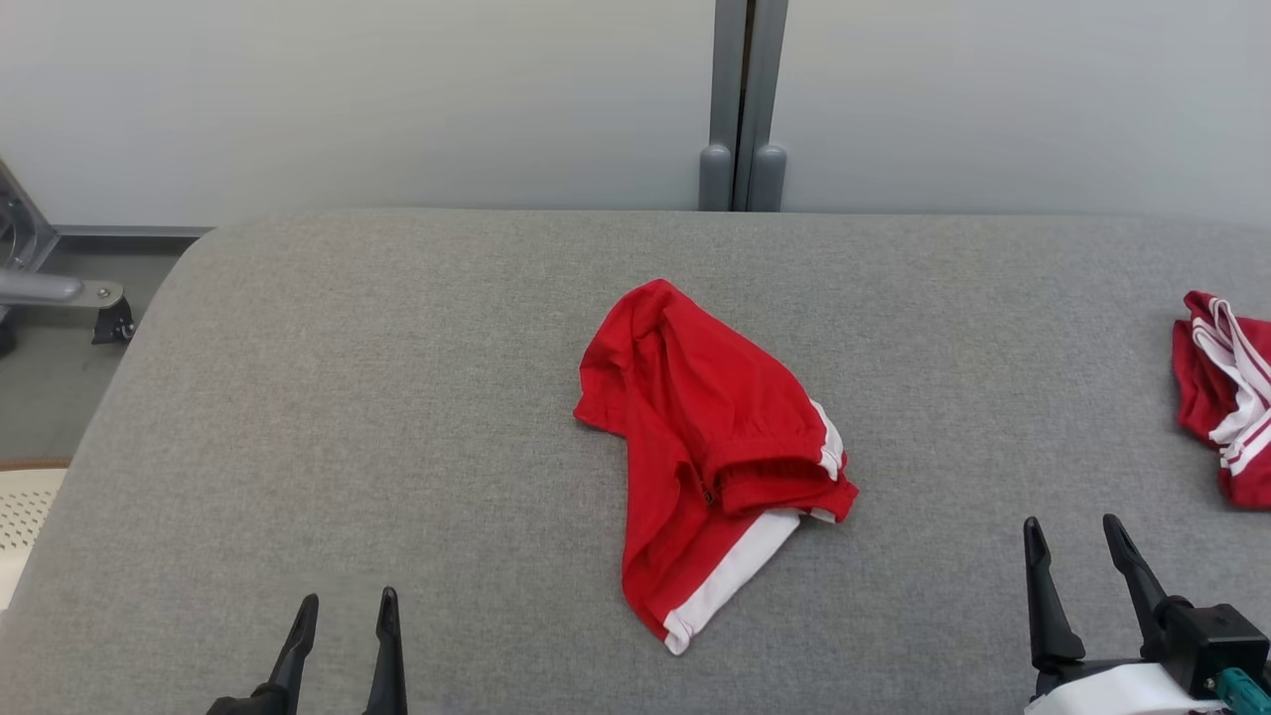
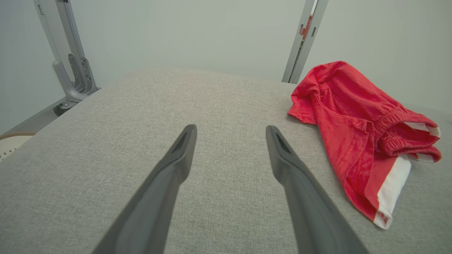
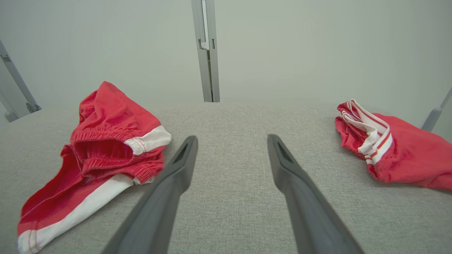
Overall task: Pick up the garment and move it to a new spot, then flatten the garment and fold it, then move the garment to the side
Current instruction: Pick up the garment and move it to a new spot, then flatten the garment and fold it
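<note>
- Two dark fingers of the left gripper are held wide apart over the near left of the grey padded surface, and nothing is gripped between them.
- Both fingers of the right gripper are likewise spread apart at the near right, with bare grey cloth seen in the gap.
- Between the two grippers and farther out, about mid-surface, the red garment is laid in a crumpled heap. It is touched by neither gripper and lies nearer the right one.
- Its elastic waistband is turned towards the right gripper, and a white band is seen along the near hem.
- A small dark mark is made out beside the waistband, too small to be read.
- At the right edge of the surface a second red garment with white stripes is bunched, well apart from the first and cut off by the picture's edge.
- Open surface is left across the whole left half and between the two garments.
- The far-left corner is rounded, and the far edge is set before a pale wall with a grey post.
</note>
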### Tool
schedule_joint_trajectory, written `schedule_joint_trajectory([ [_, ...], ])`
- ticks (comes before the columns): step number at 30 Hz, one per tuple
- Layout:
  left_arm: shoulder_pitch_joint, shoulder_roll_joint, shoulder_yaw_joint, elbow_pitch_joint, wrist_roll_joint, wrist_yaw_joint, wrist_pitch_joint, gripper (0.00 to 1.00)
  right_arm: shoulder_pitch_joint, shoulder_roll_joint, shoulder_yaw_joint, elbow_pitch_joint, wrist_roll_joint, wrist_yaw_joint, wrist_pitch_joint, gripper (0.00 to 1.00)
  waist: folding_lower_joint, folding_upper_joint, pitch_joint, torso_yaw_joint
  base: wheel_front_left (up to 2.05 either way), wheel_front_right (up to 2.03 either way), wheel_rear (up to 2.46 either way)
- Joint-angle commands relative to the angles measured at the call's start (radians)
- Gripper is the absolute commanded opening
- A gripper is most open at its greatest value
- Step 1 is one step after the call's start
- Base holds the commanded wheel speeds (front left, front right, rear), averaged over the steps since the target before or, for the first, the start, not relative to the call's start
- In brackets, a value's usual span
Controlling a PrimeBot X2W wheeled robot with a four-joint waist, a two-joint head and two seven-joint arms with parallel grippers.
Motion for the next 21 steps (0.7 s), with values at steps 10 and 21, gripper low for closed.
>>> schedule_joint_trajectory([
  [10,-0.019,-0.030,0.055,0.000,0.062,-0.055,0.000,1.00,0.003,-0.002,0.016,0.023,0.014,-0.002,0.000,1.00,0.0001,0.0000,-0.013,-0.016,0.00,0.00,0.00],
  [21,-0.104,-0.038,-0.021,-0.005,-0.009,-0.075,0.000,1.00,-0.037,-0.002,0.039,0.012,0.014,-0.002,0.000,1.00,0.0001,0.0000,0.022,-0.082,0.00,0.00,0.00],
])
